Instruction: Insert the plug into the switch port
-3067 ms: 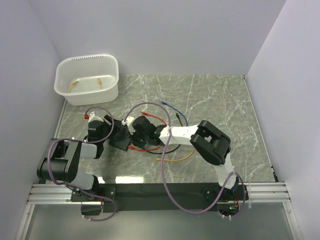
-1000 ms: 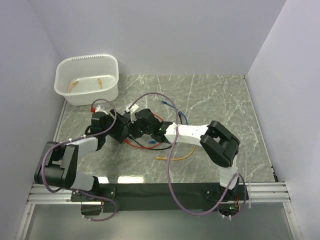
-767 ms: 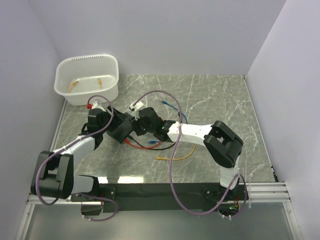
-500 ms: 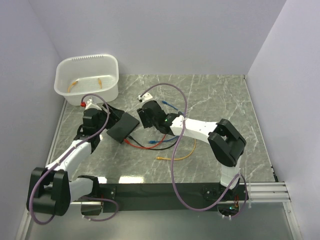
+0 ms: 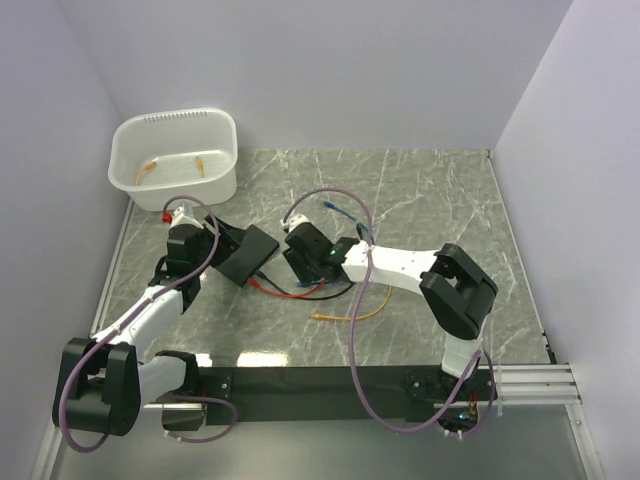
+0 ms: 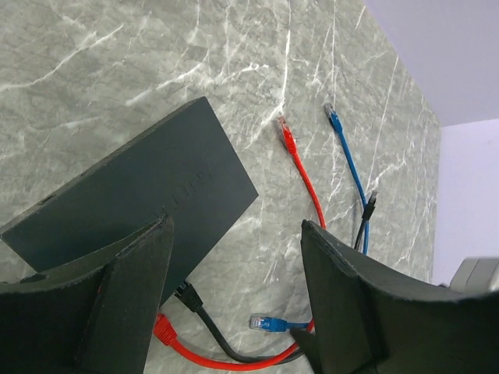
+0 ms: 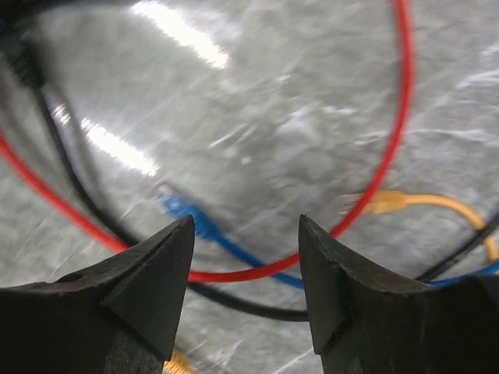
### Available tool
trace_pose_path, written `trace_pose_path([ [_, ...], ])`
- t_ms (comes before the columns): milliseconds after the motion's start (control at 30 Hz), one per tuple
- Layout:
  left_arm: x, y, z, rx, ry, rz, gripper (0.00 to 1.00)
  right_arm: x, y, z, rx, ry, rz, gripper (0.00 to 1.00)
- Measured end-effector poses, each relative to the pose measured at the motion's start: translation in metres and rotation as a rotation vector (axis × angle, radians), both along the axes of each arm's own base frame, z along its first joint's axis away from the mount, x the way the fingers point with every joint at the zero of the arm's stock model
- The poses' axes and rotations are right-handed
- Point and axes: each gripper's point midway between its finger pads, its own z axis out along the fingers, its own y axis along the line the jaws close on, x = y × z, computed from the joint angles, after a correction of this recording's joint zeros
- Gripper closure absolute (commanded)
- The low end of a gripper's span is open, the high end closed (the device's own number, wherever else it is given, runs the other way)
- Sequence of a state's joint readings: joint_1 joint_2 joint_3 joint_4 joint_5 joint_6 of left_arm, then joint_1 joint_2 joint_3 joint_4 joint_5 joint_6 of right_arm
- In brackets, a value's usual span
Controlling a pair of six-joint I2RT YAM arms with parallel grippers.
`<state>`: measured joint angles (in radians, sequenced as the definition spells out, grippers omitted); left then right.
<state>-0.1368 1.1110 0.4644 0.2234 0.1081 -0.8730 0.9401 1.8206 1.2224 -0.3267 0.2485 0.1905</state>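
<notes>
The pick-up is judged in hand: the left gripper is spread empty over the switch laid flat on the table, and the right gripper, likewise unclenched, must be lowered and closed on the blue plug.

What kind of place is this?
Probably a robot lab test cell: two arms bolted to a marble-patterned table, plain walls closing it in, and a switch with loose cables.

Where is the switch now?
In the top view the switch lies left of centre, just right of the open left gripper, nearer than the white tub.
</notes>
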Motion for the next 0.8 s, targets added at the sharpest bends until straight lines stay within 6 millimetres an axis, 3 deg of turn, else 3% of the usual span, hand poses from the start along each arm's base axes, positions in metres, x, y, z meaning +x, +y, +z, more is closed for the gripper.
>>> trace_pose_path([
  [233,-0.001,0.0,-0.003,0.001,0.005,0.0,0.28,-0.024,0.015,-0.013,-0.039,0.021,0.103,0.37],
  [500,-0.005,0.001,-0.01,0.007,0.02,-0.002,0.28,-0.024,0.011,-0.035,-0.09,0.048,0.114,0.37],
  [633,-0.006,0.001,-0.012,0.01,0.022,-0.003,0.28,-0.022,0.013,-0.037,-0.089,0.047,0.111,0.38],
  [733,-0.006,0.001,-0.012,0.01,0.024,-0.003,0.28,-0.021,0.013,-0.037,-0.086,0.05,0.109,0.44],
  [800,-0.007,0.001,-0.013,0.011,0.025,-0.003,0.28,-0.021,0.013,-0.037,-0.084,0.052,0.109,0.53],
])
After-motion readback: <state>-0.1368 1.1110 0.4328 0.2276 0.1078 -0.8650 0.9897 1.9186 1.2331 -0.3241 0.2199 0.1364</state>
